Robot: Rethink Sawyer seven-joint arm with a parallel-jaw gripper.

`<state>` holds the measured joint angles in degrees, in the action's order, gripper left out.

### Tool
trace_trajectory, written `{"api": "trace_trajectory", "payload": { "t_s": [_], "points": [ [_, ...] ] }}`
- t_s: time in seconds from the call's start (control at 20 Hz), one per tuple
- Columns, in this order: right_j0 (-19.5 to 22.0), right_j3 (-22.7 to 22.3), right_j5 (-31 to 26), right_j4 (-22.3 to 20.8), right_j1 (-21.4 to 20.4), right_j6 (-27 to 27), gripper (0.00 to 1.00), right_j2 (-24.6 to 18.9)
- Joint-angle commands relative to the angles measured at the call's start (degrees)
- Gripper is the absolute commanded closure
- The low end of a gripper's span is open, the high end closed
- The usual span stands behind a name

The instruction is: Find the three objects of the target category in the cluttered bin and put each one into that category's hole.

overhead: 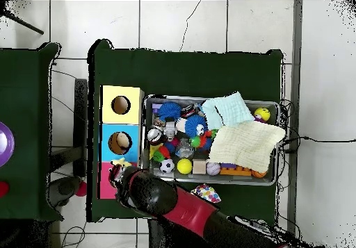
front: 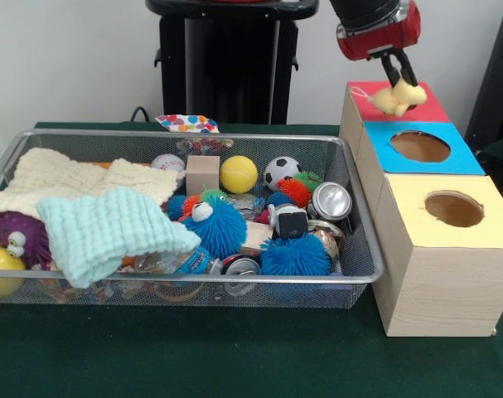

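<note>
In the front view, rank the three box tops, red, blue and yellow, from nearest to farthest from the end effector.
The end effector holds a pale yellow object.
1. Red box top, directly under it.
2. Blue box top, middle.
3. Yellow box top, nearest the camera.

Green-covered table (front: 234, 365) carried a wire bin (front: 363, 249), three wooden boxes (front: 437, 282) touching it, and a spotted cloth (front: 187, 123) behind.

You have the bin (front: 350, 249) left of three boxes (front: 437, 265) in the front view, cloths (front: 102, 232) on its left clutter.
</note>
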<state>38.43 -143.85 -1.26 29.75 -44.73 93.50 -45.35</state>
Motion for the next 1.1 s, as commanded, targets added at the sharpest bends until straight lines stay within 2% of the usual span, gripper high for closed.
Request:
{"api": "trace_trajectory", "payload": {
  "t_s": [0.05,0.5,0.75,1.1],
  "points": [
    [1.54,-1.76,-7.13,2.98,-1.75,20.11,1.00,-4.21],
    [1.53,-2.49,-10.25,3.11,-3.68,20.76,1.00,-3.80],
    [1.85,-1.04,-6.08,1.79,0.55,21.30,1.00,-4.09],
    [2.86,-0.34,-2.29,0.06,3.34,22.02,1.00,-5.59]
  ]
}}
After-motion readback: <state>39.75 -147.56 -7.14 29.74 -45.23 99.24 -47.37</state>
